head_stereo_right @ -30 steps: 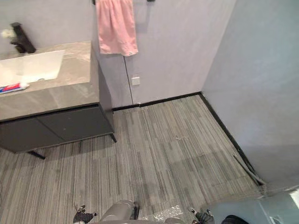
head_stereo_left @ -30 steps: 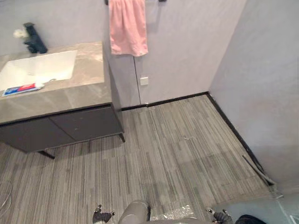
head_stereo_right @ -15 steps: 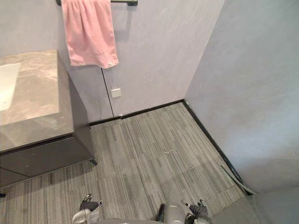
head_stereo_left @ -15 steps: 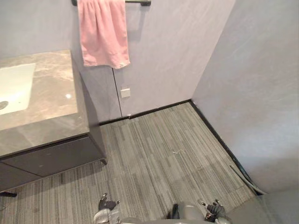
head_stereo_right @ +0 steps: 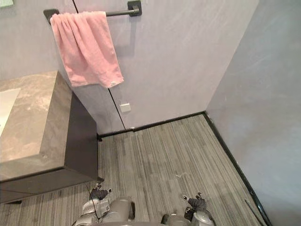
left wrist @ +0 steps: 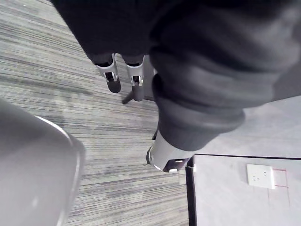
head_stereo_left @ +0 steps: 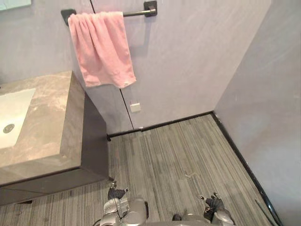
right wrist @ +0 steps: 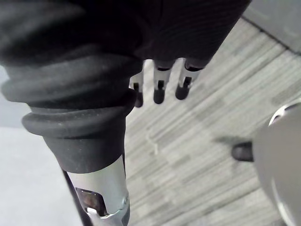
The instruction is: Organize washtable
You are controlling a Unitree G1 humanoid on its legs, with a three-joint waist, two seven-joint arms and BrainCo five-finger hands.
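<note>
Floor (head_stereo_left: 178, 155) spans washtable (head_stereo_left: 47, 122) edge to right wall (head_stereo_left: 268, 103).

Left hand (head_stereo_left: 117, 194): dark ribbed cover over back and wrist, silver fingers (left wrist: 109, 71), dark tips. Right hand (head_stereo_left: 214, 205): same black ribbed cover, silver thumb (right wrist: 106, 188), dark-tipped fingers.

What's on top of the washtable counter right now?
Nothing lies on the visible marble counter beside the white sink and its drain. The counter's left end is cut off, so items there cannot be seen.
</note>
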